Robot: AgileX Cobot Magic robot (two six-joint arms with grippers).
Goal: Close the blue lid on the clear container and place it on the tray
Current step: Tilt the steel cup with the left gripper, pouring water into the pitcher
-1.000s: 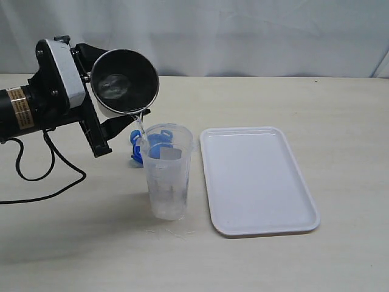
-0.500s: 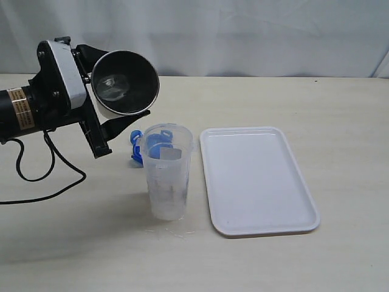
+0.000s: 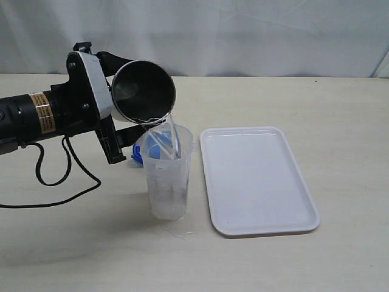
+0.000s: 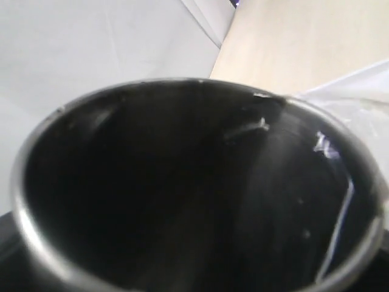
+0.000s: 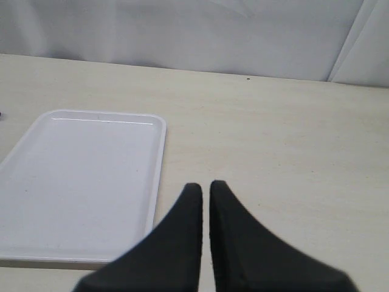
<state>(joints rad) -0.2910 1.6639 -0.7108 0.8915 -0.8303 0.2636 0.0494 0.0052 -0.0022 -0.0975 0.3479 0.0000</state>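
**Exterior view: pour under way, lid not yet on**

Exterior view, step in hand:
- Left gripper (image 3: 121, 100) clamped across a steel cup (image 3: 146, 91), claw spread wide around its body.
- Cup tipped above the clear container (image 3: 167, 182), with a thin water stream (image 3: 174, 137) falling from the lip into the open mouth.
- Judged a filling step that precedes the lidding. Neither closing nor placing begun.

Left wrist view: mostly the dark inside of the steel cup (image 4: 182, 182), with backdrop and table top above its rim.

Right wrist view: right gripper (image 5: 205, 194) with claw pressed almost together, holding nothing, hanging over bare table (image 5: 292, 140) well apart from the container.

Positions, all from the clear container:
- Blue lid (image 3: 137, 155) lying on the table just behind it, half seen through its wall.
- Tray (image 3: 255, 182) just beside it, on the side away from the cup arm. Not touching, nothing on it.
- Container upright, uncovered.

Next move, as judged:
- Level the cup and park it clear.
- Fetch the lid from behind and seat it square on the rim.
- Press the flaps down with the container steadied.
- Then lift across to the tray without slopping.

Count: one steel cup, one clear container, one blue lid, one tray, two grippers.
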